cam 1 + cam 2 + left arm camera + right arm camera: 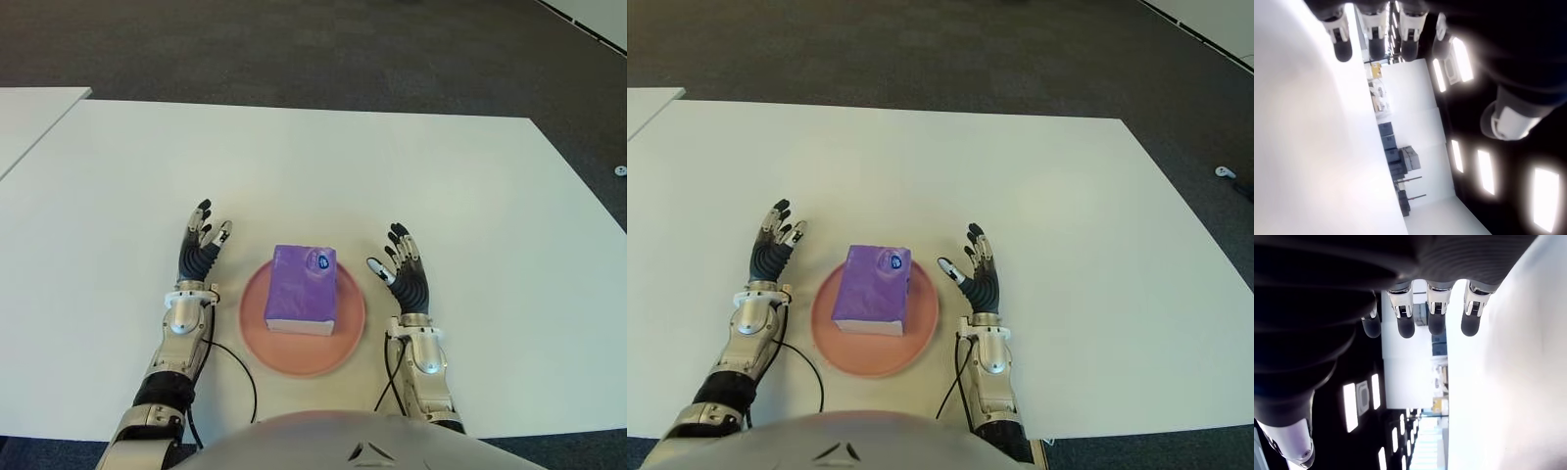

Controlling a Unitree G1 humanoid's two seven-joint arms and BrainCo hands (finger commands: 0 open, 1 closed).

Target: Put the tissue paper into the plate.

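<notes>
White table (294,166) w/ second white table (29,113) at far left; dark grey carpet (294,49) beyond both.

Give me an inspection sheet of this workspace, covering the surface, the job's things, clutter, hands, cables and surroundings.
Surface: white table, bare apart from the job's things.
Job's things: purple tissue pack lies flat on the pink plate, inside its rim.
Clutter: nothing seen.
Hands: left hand open, left of the plate, holding nothing; right hand open, right of the plate, holding nothing.
Cables: black cable loops from the left wrist on the table; black cables run from the right wrist.
Surroundings: dark carpet floor; a second white table at the far left.
</notes>
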